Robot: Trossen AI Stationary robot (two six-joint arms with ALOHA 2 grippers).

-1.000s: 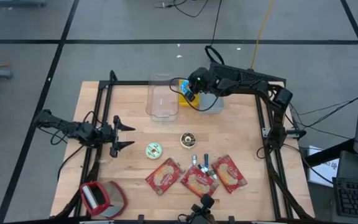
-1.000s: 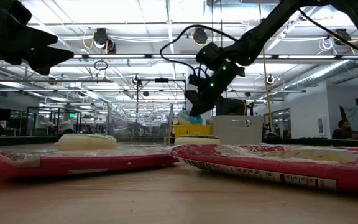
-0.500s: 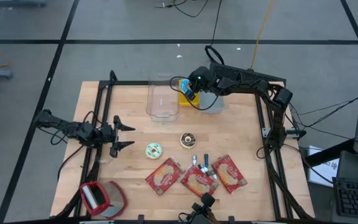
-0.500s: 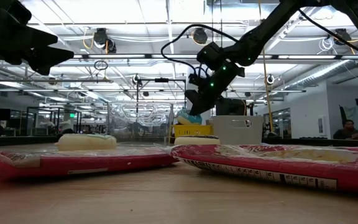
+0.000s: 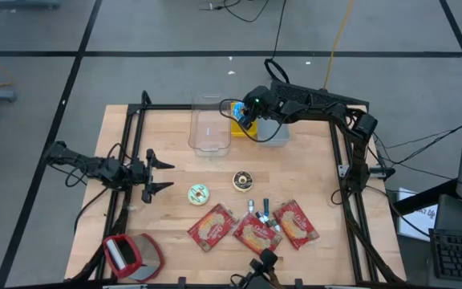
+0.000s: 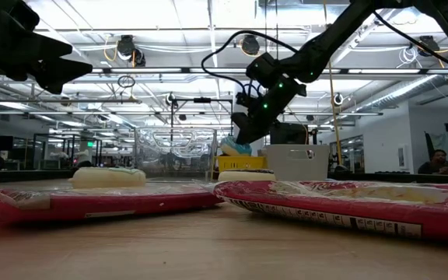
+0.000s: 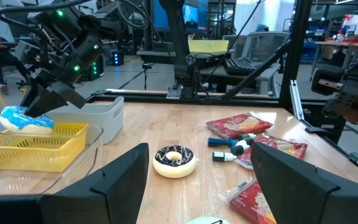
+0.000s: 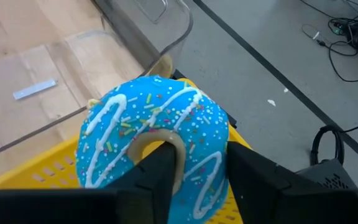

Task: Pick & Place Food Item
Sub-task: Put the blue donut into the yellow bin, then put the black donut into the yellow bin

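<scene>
A blue iced donut [image 8: 154,140] with white stripes and sprinkles sits at the top of a yellow basket [image 7: 30,146] at the table's far side. In the left wrist view, the donut [image 7: 25,119] lies nearly level on the basket. My right gripper [image 8: 201,168] slants down onto it from the table's right, jaws apart, one finger at the donut's hole and one outside the ring. My left gripper [image 5: 163,172] waits open above the table's left side, holding nothing. My right gripper has the near part of the donut's ring [image 8: 204,165] between its two fingers, one finger [image 8: 160,177] at the hole and the other outside. Whether the fingers still touch the icing I cannot tell. The donut lies on the yellow basket.
A clear bin [image 5: 209,124] stands left of the basket and a grey bin [image 5: 273,130] right of it. Mid-table lie a chocolate donut [image 5: 243,180] and a green-and-white one [image 5: 198,193]. Three red packets [image 5: 255,233] and small tubes [image 5: 261,215] lie near the front edge, and a red-and-white object [image 5: 131,255] at front left.
</scene>
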